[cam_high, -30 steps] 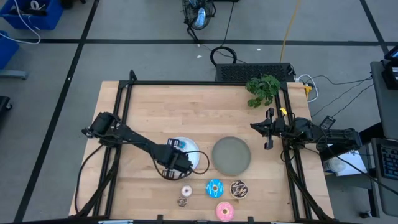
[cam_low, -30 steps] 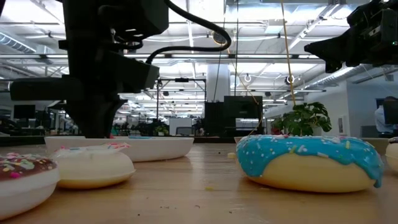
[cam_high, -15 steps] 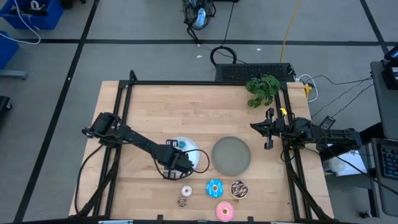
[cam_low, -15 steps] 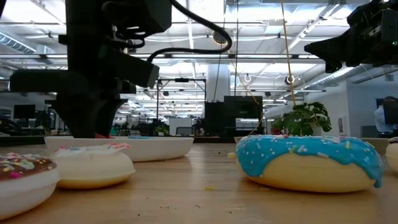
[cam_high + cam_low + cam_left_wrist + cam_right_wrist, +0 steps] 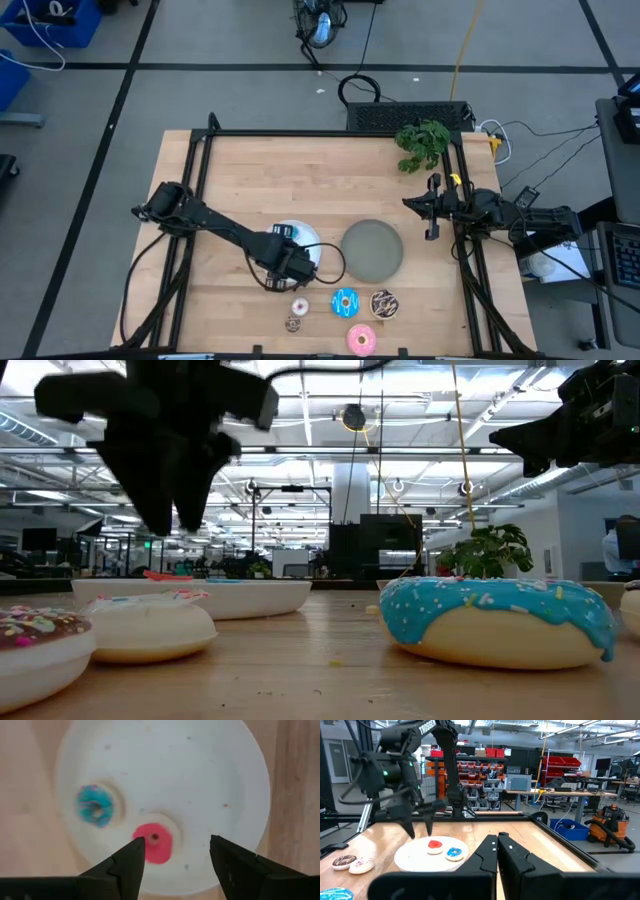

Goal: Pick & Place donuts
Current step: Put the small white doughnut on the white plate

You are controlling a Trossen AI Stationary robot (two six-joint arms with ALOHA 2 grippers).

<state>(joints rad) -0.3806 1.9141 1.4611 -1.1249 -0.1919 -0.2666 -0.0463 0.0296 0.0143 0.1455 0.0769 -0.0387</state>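
Observation:
My left gripper [image 5: 285, 262] hangs open above the round white plate [image 5: 200, 780], touching nothing. On the plate lie the tiny red donut [image 5: 156, 844], below and between the fingers, and the tiny blue donut [image 5: 96, 806]. Near the front edge lie the tiny whitish-pink donut [image 5: 299, 306], the tiny brown donut [image 5: 293, 323], the blue-iced donut [image 5: 345, 302], the chocolate sprinkled donut [image 5: 383, 304] and the pink-iced donut [image 5: 361, 340]. My right gripper [image 5: 432, 208] waits shut and empty at the table's right edge.
The round grey plate [image 5: 372, 249] lies to the right of the white plate, with nothing on it. A green plant [image 5: 423, 143] stands at the far right corner. A black frame [image 5: 300, 133] runs along the table's edges. Bare wood lies across the far half.
My left gripper has gone up from just over the white plate and now hangs well above it. The red donut stays lying on the plate below it.

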